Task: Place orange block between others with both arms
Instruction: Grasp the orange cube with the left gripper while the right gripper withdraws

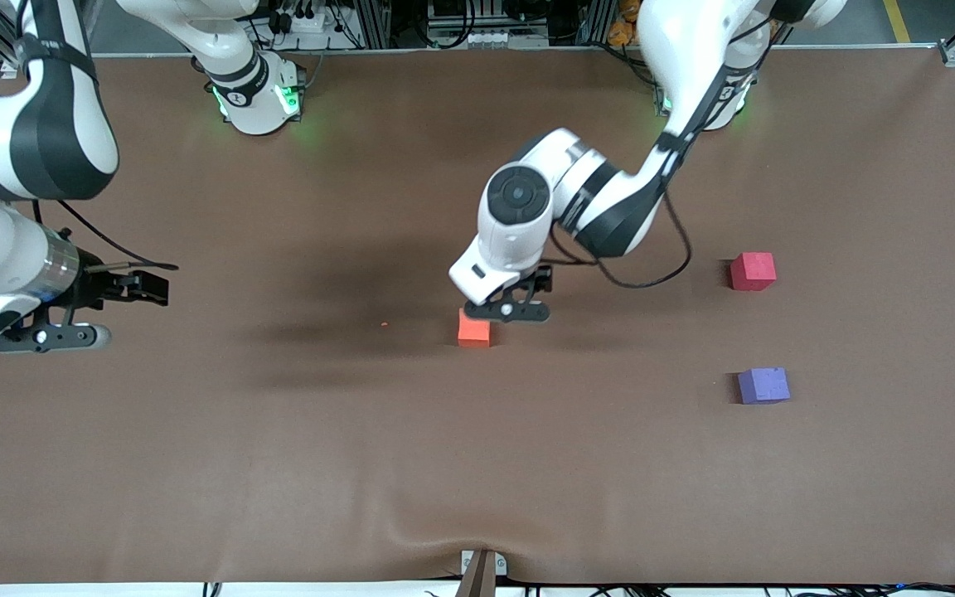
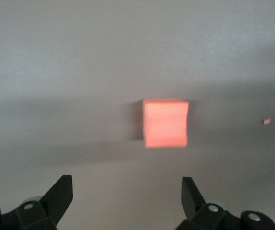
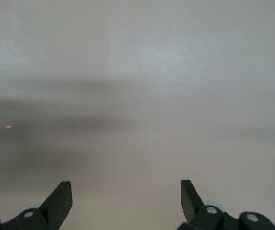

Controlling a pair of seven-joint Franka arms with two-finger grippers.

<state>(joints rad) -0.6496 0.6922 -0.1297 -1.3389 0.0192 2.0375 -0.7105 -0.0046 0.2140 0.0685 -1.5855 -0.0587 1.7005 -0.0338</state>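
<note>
The orange block (image 1: 474,328) sits mid-desk, well apart from the pinkish-red cube (image 1: 753,271) and purple-blue cube (image 1: 763,385) toward the left arm's end, while the left gripper (image 1: 509,310) hovers over it, fingers apart, and the right gripper (image 1: 46,337) waits near its own end, fingers apart.

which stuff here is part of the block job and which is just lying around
Part of the job: orange block, pinkish-red cube, purple-blue cube, left gripper open over the orange block, right gripper open, waiting.
Lying about: small orange crumb on the table.
</note>
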